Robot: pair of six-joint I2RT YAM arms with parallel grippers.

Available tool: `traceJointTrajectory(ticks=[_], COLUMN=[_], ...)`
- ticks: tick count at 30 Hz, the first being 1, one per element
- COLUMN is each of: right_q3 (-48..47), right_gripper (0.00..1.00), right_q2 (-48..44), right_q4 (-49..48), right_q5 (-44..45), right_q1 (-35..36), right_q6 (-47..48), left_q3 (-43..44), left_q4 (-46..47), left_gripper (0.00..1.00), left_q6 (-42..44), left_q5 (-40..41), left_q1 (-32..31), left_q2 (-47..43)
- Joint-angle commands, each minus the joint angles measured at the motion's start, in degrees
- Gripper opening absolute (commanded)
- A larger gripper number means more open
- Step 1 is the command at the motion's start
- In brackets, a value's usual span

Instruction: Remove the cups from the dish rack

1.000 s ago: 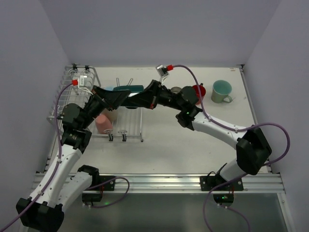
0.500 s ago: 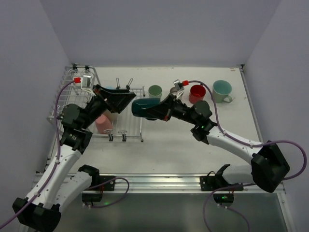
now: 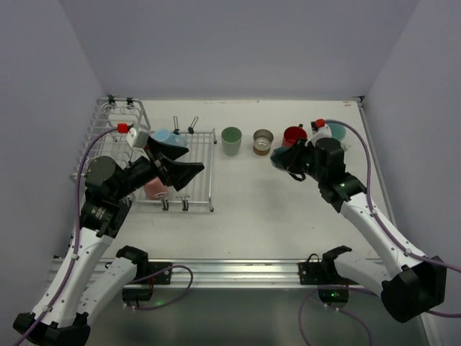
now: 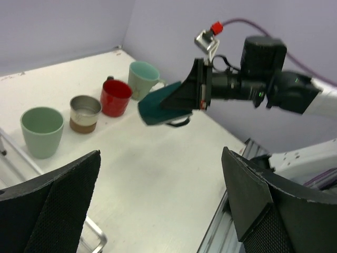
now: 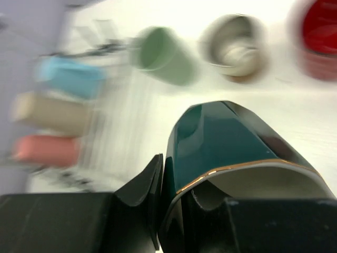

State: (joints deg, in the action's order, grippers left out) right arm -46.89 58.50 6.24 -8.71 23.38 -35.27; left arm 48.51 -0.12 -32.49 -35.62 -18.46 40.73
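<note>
My right gripper (image 5: 176, 192) is shut on the rim of a dark teal cup (image 5: 231, 139), one finger outside the wall and one inside. It holds the cup (image 3: 277, 157) above the table just in front of the red cup (image 3: 294, 135). My left gripper (image 3: 184, 170) stands wide open and empty over the front of the dish rack (image 3: 203, 162). In the rack lie a light blue cup (image 3: 164, 137), a pink cup (image 3: 154, 186) and a beige cup (image 5: 50, 113). From the left wrist view, the dark teal cup (image 4: 159, 103) hangs in the right gripper (image 4: 201, 90).
A pale green cup (image 3: 231, 140), a metallic cup (image 3: 263, 141), the red cup and a pale teal mug (image 4: 143, 78) stand in a row at the back of the table. The rack's taller wire section (image 3: 108, 133) rises at the far left.
My right arm has carried the dark teal cup from over the rack rightwards to the row of cups. The left gripper has opened fully and shifted slightly toward the front.
</note>
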Motion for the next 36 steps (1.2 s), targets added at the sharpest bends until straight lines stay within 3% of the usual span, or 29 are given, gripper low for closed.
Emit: traceJointTrajectory(ticks=[1, 4, 8, 13, 23, 29, 32, 36], right_q3=[-5.6, -9.4, -14.6, -20.5, -20.4, -19.6, -19.2, -19.6], right_gripper=[0.00, 0.00, 0.00, 0.00, 0.00, 0.21, 0.41, 0.47], right_q2=[2.8, 7.0, 17.8, 27.2, 33.9, 34.0, 32.7, 31.5], right_q4=[17.3, 21.2, 22.9, 25.0, 22.7, 22.3, 22.3, 22.7], right_q5=[18.1, 24.3, 25.1, 27.8, 22.0, 22.2, 23.0, 23.6], right_q1=[-4.0, -7.9, -13.8, -15.4, -16.4, -16.5, -16.5, -16.7], right_q6=[9.0, 11.8, 14.9, 17.2, 17.2, 17.6, 18.0, 18.5], left_q3=[-1.2, -2.6, -5.2, -6.8, -7.5, -5.8, -4.2, -2.6], left_q4=[-9.3, -11.0, -11.4, -11.7, -13.7, -15.6, -17.4, -20.3], left_gripper=[1.00, 1.00, 1.00, 1.00, 1.00, 1.00, 1.00, 1.00], left_q6=[11.9, 14.5, 16.6, 18.2, 19.1, 18.8, 18.1, 17.0], left_q5=[-3.9, 0.1, 7.8, 10.9, 18.2, 23.5, 25.3, 28.0], left_q1=[-0.3, -1.8, -3.1, -4.2, -5.4, -5.4, -5.4, -5.4], left_q2=[-0.6, -1.8, -3.6, -2.9, -2.5, -1.1, -0.3, -0.2])
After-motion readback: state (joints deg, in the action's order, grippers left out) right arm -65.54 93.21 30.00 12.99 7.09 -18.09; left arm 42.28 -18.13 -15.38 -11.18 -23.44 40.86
